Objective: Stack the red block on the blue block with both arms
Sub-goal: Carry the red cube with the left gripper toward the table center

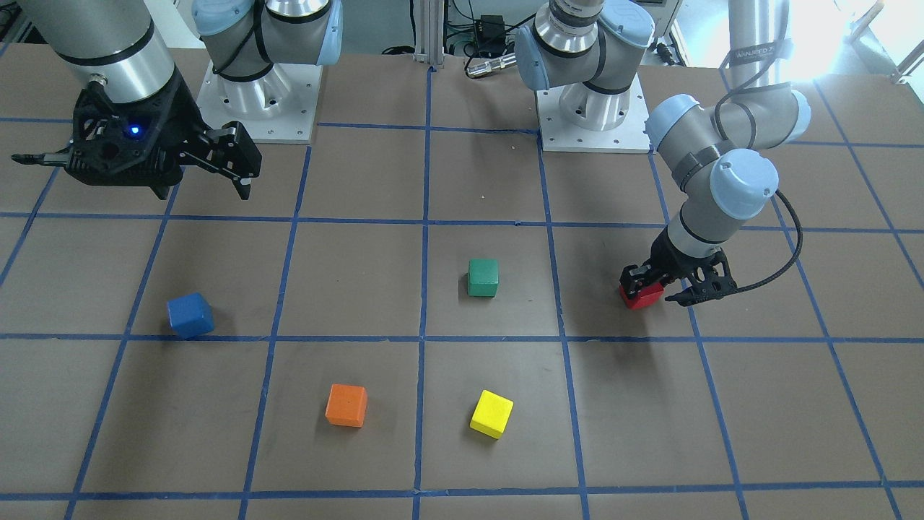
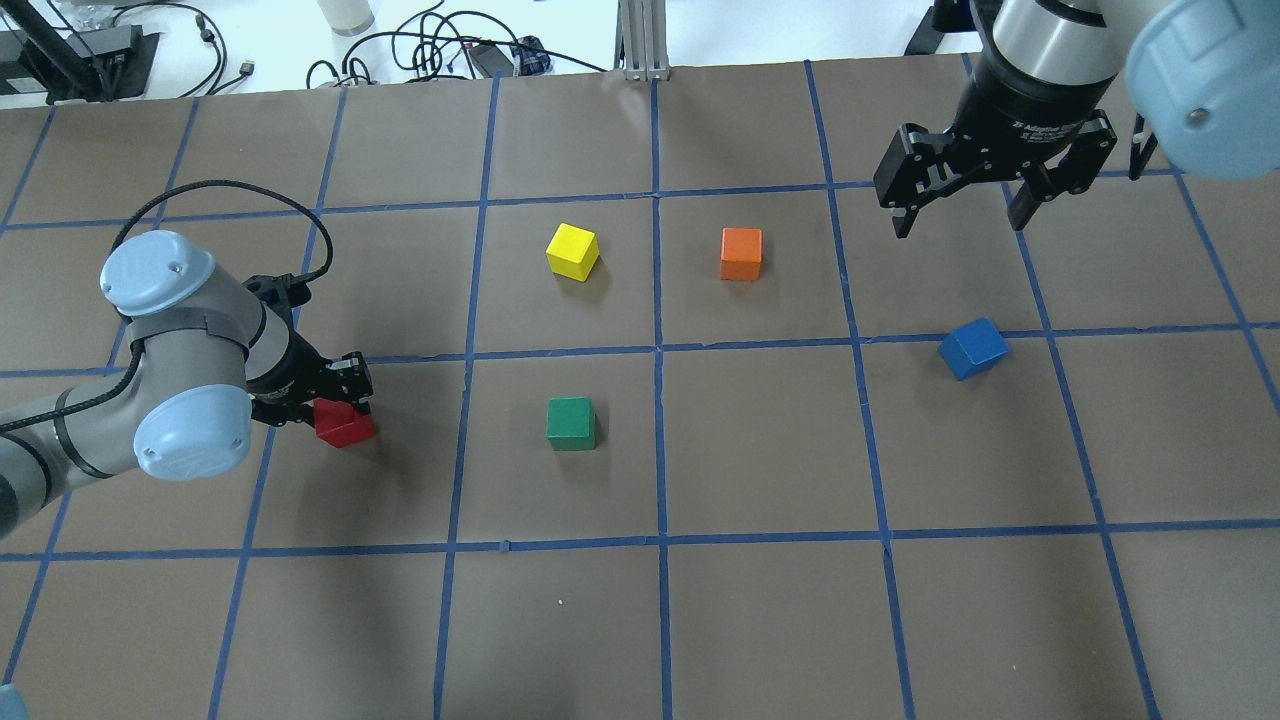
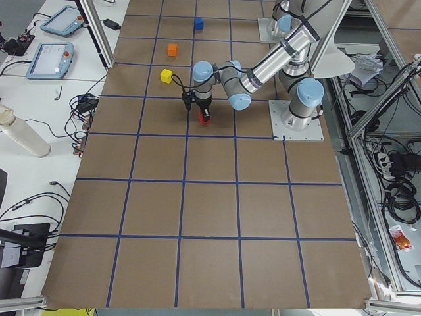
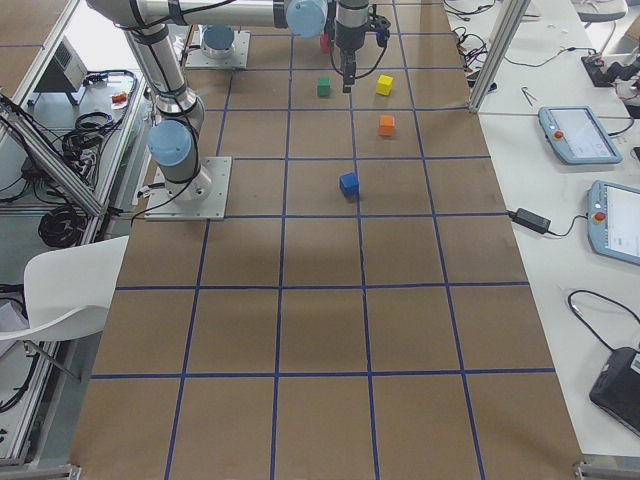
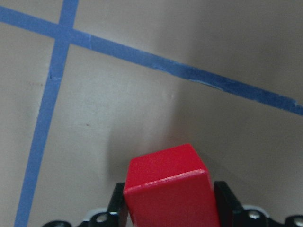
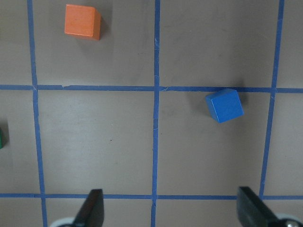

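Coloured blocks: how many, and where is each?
5: red block in the left gripper; green block central; yellow block, orange block beyond it; blue block on the robot's right.

This is a robotics lab, no question: the left arm [image 1: 686, 141] and the right arm [image 1: 108, 50] stand bolted on metal base plates [image 1: 296, 108] to a brown table [image 2: 760, 620] ruled into squares with blue tape [image 2: 658, 440]. Well beyond the right gripper [image 2: 960, 222], off the table's far edge, loose cables [image 2: 420, 50] tangle beside an aluminium frame post [image 2: 640, 40]. Out to that gripper's side, two teach pendants [image 4: 570, 135] lie on a white bench [image 4: 525, 175], with a white chair [image 4: 60, 290] parked well back behind that arm's base.
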`<control>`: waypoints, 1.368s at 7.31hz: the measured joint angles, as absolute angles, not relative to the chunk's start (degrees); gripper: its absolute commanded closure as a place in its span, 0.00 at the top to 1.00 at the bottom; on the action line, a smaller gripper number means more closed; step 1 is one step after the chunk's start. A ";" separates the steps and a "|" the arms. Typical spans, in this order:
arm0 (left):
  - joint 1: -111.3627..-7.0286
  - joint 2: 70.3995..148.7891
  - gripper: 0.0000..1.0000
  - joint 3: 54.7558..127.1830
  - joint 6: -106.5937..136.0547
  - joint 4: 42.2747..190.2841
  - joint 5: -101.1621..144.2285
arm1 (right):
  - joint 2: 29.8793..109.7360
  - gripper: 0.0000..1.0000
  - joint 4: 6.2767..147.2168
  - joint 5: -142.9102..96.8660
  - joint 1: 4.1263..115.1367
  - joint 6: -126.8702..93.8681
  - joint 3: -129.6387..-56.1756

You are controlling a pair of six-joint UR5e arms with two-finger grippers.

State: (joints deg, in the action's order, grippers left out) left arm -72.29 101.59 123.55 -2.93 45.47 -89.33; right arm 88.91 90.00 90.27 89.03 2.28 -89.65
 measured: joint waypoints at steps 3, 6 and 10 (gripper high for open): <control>-84.38 101.17 0.13 111.55 -8.24 55.44 -91.50 | 88.94 1.00 90.00 90.21 89.03 2.28 -89.71; -99.48 105.13 0.10 102.15 2.08 58.26 -90.08 | 88.97 1.00 90.00 90.33 89.03 2.29 -89.65; -112.50 115.13 0.10 93.93 16.35 58.41 -85.81 | 88.96 1.00 90.05 90.21 89.03 2.28 -89.62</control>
State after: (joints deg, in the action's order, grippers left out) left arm -112.50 115.13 93.93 16.35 58.41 -85.81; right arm 88.96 90.05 90.21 89.03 2.28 -89.62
